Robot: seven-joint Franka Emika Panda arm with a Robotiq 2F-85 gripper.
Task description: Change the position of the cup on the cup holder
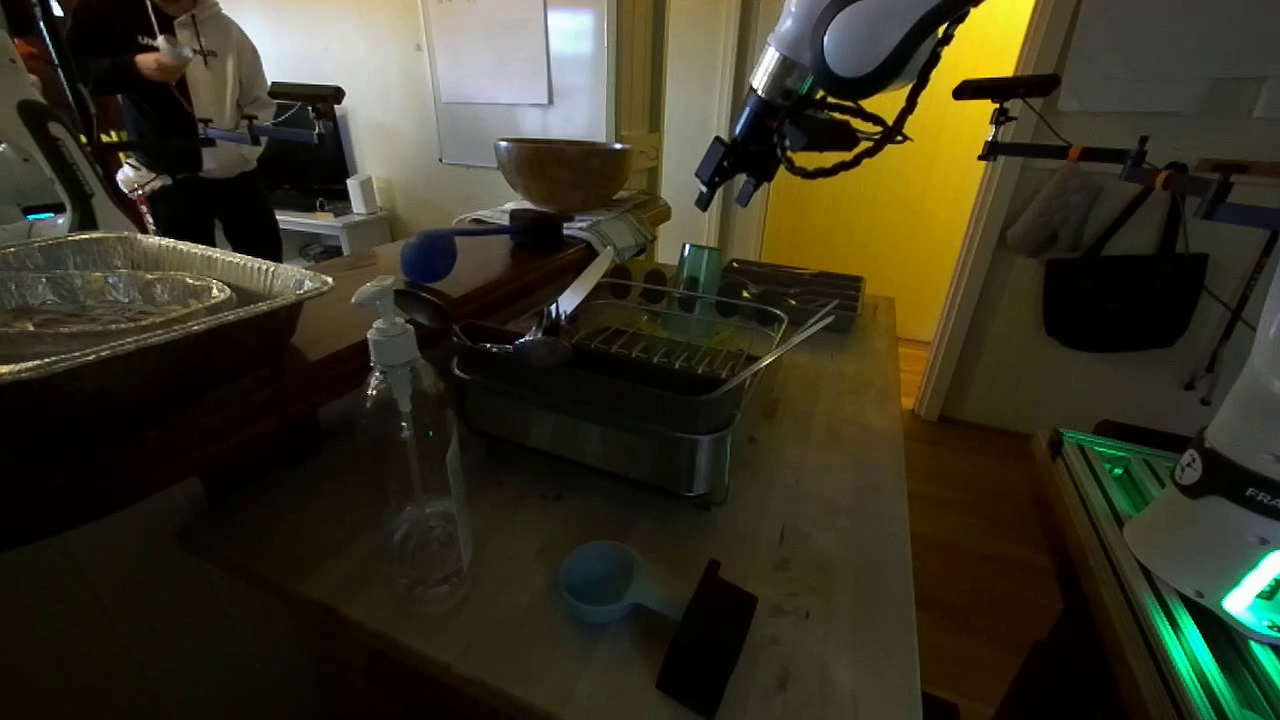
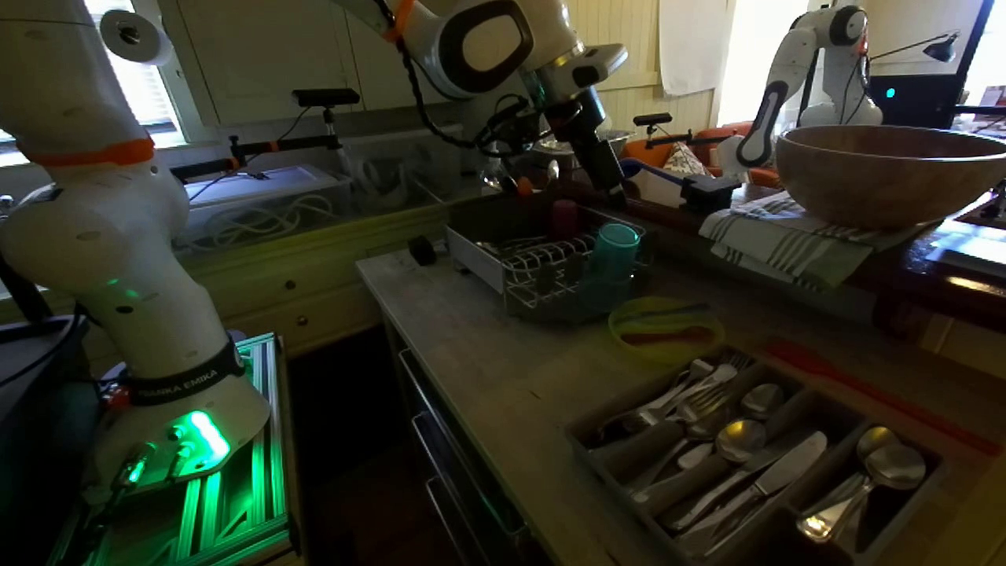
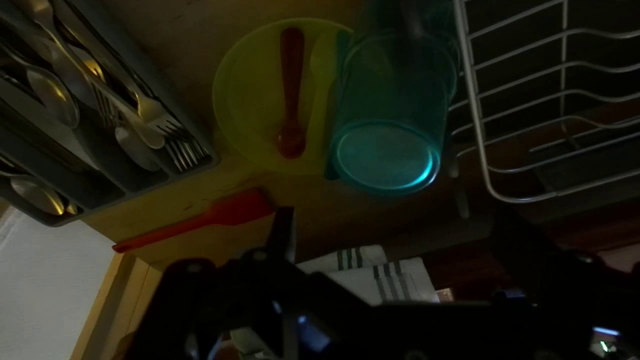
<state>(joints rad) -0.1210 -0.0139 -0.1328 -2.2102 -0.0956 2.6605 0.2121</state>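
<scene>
The cup (image 1: 700, 264) is a slim teal translucent tumbler, seen in both exterior views (image 2: 614, 258) and in the wrist view (image 3: 392, 110). It looks upside down, its closed end up, at the outer end of the cup holder (image 1: 590, 440), just outside the wire grid. The cup holder is a grey metal dish rack, also in an exterior view (image 2: 478, 258) and at the right of the wrist view (image 3: 477, 115). My gripper (image 1: 727, 194) is open and empty, above the cup and apart from it. In the wrist view the fingers (image 3: 395, 235) lie below the cup's image.
A yellow plate (image 3: 245, 110) lies beside the cup. A cutlery tray (image 2: 585, 440) and a red spatula (image 2: 872, 393) lie near it. A wooden bowl (image 2: 880, 189) stands on a towel on a raised ledge. A pump bottle (image 1: 420, 500) and light-blue cup (image 1: 600, 582) stand at the counter's other end.
</scene>
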